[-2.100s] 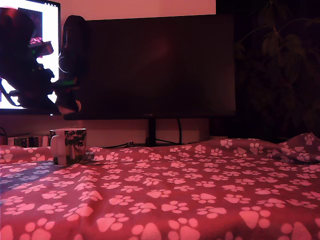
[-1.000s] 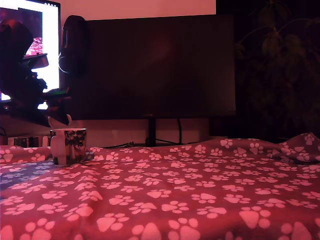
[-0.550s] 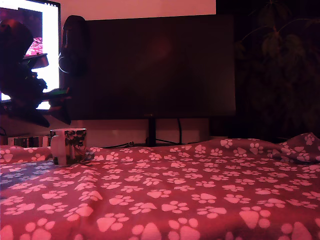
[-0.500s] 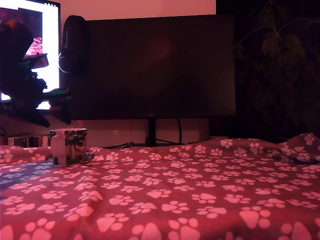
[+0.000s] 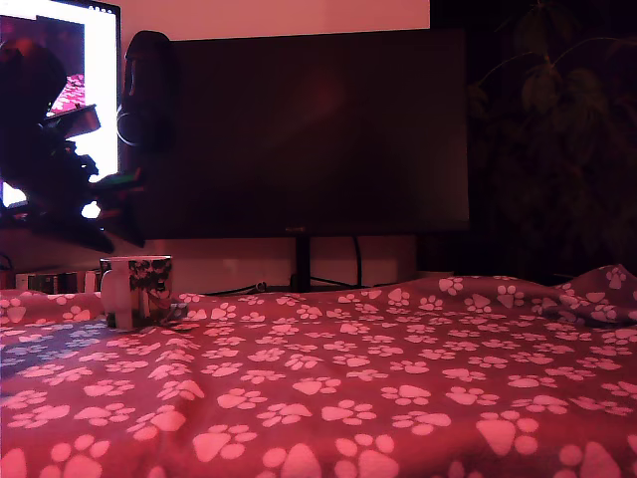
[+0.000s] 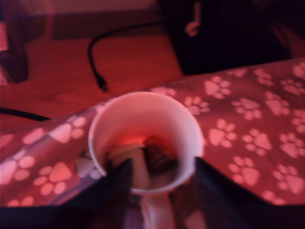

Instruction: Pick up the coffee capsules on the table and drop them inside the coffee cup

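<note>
1. The coffee cup (image 5: 137, 291) stands upright on the table (image 5: 378, 378) at the exterior view's far left, near the back edge of the reddish paw-print cloth, its white handle (image 5: 112, 291) turned toward that view's left.
2. The gripper (image 6: 162, 179) hangs directly above the cup; in the exterior view it reads as a dark silhouette (image 5: 109, 214) against a lit monitor (image 5: 95, 90), clear of the rim and not touching the mug.
3. The jaws stand apart with nothing between them. In the wrist view the two dark fingers (image 6: 114, 183) straddle the near part of the cup's mouth, one on each side, with the pale rim (image 6: 143, 98) showing between them.
4. Both coffee capsules lie inside the cup, on its bottom: the pale cream one (image 6: 125, 155) and the dark red-brown one (image 6: 159, 156) sit side by side, touching or nearly so. The picture is blurred, so I cannot tell whether they lie on their sides or upright.
5. The capsules lie below the open gap between the jaws, lower than the fingertips and untouched by them.
6. A large dark screen (image 5: 318, 129) on a stand fills the background behind the table, and a black cable (image 6: 95, 59) lies on the surface beyond the cloth in the wrist view.
</note>
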Robot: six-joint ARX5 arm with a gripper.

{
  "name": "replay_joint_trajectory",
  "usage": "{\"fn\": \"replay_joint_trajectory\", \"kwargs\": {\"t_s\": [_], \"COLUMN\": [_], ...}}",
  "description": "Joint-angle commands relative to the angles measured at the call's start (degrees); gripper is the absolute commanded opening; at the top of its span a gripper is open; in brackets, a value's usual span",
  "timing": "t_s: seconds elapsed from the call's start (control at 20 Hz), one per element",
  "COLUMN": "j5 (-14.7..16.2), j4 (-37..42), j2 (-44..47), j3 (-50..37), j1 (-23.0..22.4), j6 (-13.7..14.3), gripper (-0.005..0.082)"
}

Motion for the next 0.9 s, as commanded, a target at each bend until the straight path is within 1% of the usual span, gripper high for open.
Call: {"fn": "replay_joint_trajectory", "kwargs": {"t_s": [0.0, 0.05, 0.45, 0.6, 0.85], "j5": [1.14, 1.11, 1.09, 1.09, 0.9], "j4": [-0.11, -0.63, -4.79, -4.81, -2.32], "j2": [-3.1, -3.87, -10.29, -13.11, -18.62], "j3": [0.5, 0.5, -0.07, -2.6, -9.77], "j1": [-0.02, -0.02, -0.07, -0.07, -0.07], "j6": [0.52, 1.86, 2.4, 2.43, 2.38], "gripper": [-0.0003, -0.0014, -0.0014, -0.0014, -0.0014]}}
